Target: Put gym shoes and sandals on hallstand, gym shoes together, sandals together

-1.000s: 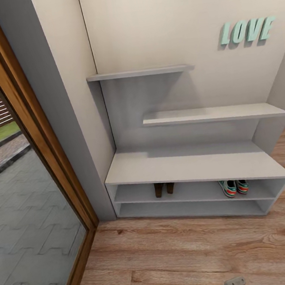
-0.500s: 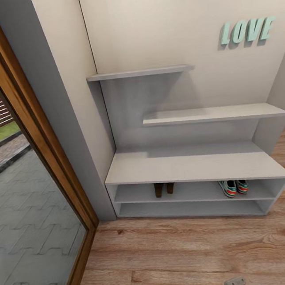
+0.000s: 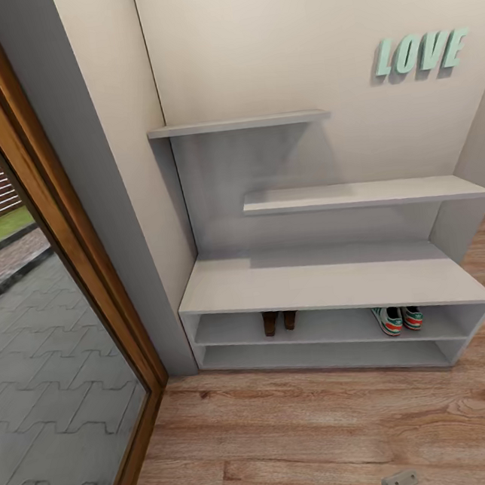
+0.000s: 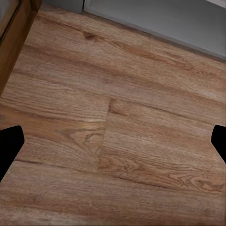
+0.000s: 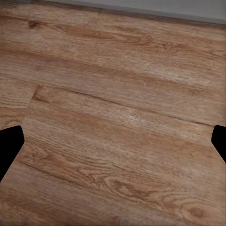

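The two sandals [image 3: 280, 320] and the two gym shoes [image 3: 398, 319] are seen in the upper open shelf of the hallstand [image 3: 331, 281], under its flat top. The sandals stand close together near the left end of that shelf, and the gym shoes stand close together near the right end. Each shoe's long side runs from the front edge of the shelf toward the back. No shoe is seen on the corridor floor [image 3: 326, 429] in front of the rack, so the job looks almost done or done. The rack lies ahead of both arms, well apart from them. In the left wrist view, the left gripper [image 4: 113, 146] has its fingers [image 4: 9, 146] wide apart with nothing between them, over bare planks. In the right wrist view, the right gripper [image 5: 113, 146] has its fingers [image 5: 9, 146] wide apart as well, and nothing is held. The right arm is judged nearer to the gym shoes, the left to the sandals. A glass door [image 3: 34, 336] stands at the left, and plenty of open floor is left for moving.
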Motion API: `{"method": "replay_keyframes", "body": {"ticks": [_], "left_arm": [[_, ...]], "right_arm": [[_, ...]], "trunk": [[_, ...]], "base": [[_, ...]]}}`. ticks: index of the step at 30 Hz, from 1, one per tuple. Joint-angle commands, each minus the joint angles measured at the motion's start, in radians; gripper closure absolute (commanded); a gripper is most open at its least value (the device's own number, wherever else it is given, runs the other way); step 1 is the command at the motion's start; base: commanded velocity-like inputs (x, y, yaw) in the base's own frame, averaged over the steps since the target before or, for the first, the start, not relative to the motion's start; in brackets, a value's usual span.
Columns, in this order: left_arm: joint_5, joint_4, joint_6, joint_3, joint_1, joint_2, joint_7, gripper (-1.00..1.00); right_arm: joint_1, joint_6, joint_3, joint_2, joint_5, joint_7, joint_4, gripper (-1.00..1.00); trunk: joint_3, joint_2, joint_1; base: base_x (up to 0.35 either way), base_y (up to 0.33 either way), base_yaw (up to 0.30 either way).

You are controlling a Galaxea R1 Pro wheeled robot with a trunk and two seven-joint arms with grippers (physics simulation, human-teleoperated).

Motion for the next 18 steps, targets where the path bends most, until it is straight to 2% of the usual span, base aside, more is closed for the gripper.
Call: {"method": "replay_keyframes", "body": {"ticks": [1,18], "left_arm": [[0.008,0.003,0.003,0.004,-0.001,-0.001,-0.01,-1.0],[0.009,0.011,0.003,0.007,-0.001,-0.004,-0.01,-1.0]], "right_arm": [[-0.001,-0.003,-0.009,0.0,0.009,0.003,0.001,-1.0],[-0.001,-0.003,-0.009,0.0,0.009,0.003,0.001,-1.0]], "trunk": [[-0.001,-0.001,0.0],[-0.001,-0.001,0.0]], "base": [[0.0,0.0,0.0],[0.0,0.0,0.0]]}}
